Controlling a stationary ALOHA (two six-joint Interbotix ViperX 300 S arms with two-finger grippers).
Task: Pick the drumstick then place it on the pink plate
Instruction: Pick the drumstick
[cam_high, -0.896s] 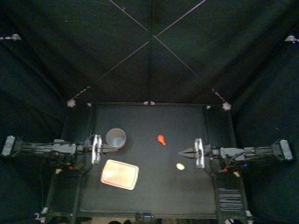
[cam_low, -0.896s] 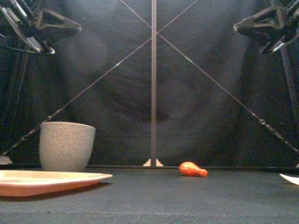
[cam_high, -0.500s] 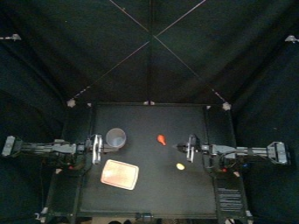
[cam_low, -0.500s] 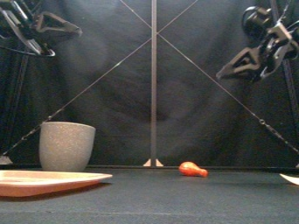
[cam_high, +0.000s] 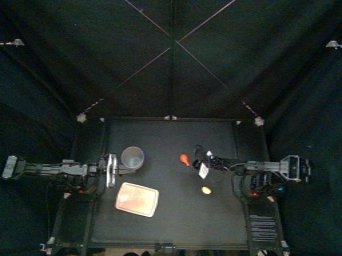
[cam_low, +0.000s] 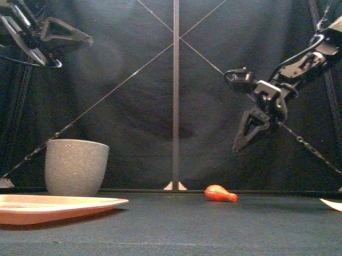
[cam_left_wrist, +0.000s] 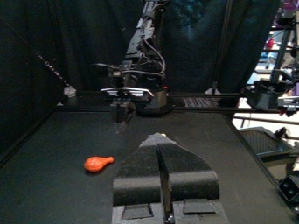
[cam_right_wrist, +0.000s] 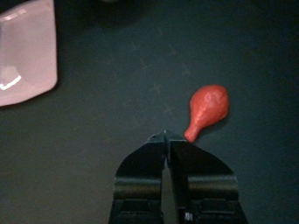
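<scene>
The orange-red drumstick (cam_high: 186, 158) lies on the black table behind the middle, also low in the front view (cam_low: 221, 194). The pink plate (cam_high: 136, 198) sits front left, holding nothing. My right gripper (cam_high: 202, 157) reaches in from the right and hangs above the table just right of the drumstick (cam_right_wrist: 207, 109), jaws shut and holding nothing; the front view shows that gripper (cam_low: 242, 143) well above the toy. My left gripper (cam_high: 107, 170) rests shut at the left edge, and its wrist view shows the drumstick (cam_left_wrist: 100, 161) ahead of it.
A tall grey speckled cup (cam_high: 132, 156) stands behind the plate, left of the drumstick. A small yellow toy (cam_high: 206, 188) lies in front of the right gripper. In the right wrist view, the plate's (cam_right_wrist: 26, 61) corner is off to one side.
My right arm has swung in from the table's right edge toward the middle and come down, ending beside the drumstick. The left arm and the toys have not moved.
</scene>
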